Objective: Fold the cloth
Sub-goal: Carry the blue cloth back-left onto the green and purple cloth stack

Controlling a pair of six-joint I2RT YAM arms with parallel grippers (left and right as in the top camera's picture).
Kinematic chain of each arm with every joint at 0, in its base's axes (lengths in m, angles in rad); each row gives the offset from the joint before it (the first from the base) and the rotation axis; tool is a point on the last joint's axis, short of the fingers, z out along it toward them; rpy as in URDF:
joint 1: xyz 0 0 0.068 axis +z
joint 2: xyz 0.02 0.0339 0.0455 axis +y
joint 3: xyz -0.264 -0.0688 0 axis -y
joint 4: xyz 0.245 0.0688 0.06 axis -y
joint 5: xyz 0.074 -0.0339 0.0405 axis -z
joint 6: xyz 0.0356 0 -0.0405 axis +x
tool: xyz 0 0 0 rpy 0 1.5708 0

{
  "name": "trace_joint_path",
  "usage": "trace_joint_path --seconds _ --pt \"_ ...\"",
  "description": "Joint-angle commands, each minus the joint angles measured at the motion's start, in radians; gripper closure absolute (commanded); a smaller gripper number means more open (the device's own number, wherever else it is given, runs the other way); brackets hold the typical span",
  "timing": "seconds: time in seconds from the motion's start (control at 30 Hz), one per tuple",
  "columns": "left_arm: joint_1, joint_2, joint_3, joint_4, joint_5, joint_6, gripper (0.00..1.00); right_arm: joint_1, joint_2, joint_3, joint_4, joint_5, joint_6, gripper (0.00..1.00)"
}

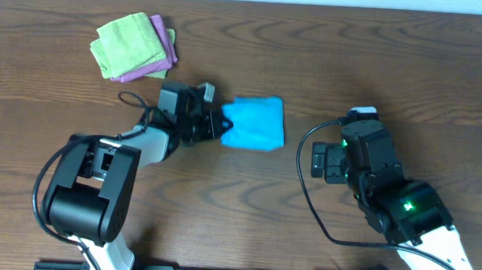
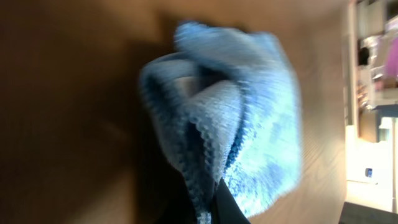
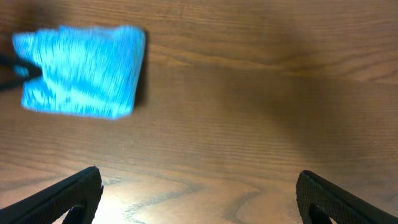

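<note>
The blue cloth lies bunched into a rough rectangle near the middle of the wooden surface. The left pincer is clamped tight on its left edge; the wrist view is blurred, but a scalloped hem seems gathered there. The right pincer stands wide and empty, apart from the cloth. A lime-green cloth and a pink-purple cloth sit stacked far left.
</note>
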Motion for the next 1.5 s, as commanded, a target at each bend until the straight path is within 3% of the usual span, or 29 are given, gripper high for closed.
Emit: trace_joint_path --seconds 0.0,0.23,0.53,0.9,1.13,1.47 --pt "0.009 0.011 0.076 -0.011 0.035 0.023 0.94 0.004 -0.001 -0.006 0.0 0.003 0.018 0.01" --pt "0.011 0.011 0.23 -0.187 0.029 0.134 0.94 0.004 -0.001 -0.006 0.0 0.003 0.018 0.01" --pt "0.035 0.01 0.504 -0.607 -0.107 0.409 0.94 0.004 -0.001 -0.006 0.0 0.003 0.018 0.01" --pt "0.148 0.011 0.805 -0.911 -0.183 0.639 0.94 0.004 -0.001 -0.006 0.0 0.003 0.018 0.01" --pt "0.211 0.01 0.901 -0.999 -0.225 0.705 0.94 0.004 -0.001 -0.005 0.0 0.003 0.018 0.01" --pt "0.309 0.01 0.928 -1.001 -0.228 0.751 0.94 0.004 -0.001 -0.006 0.0 0.003 0.018 0.01"
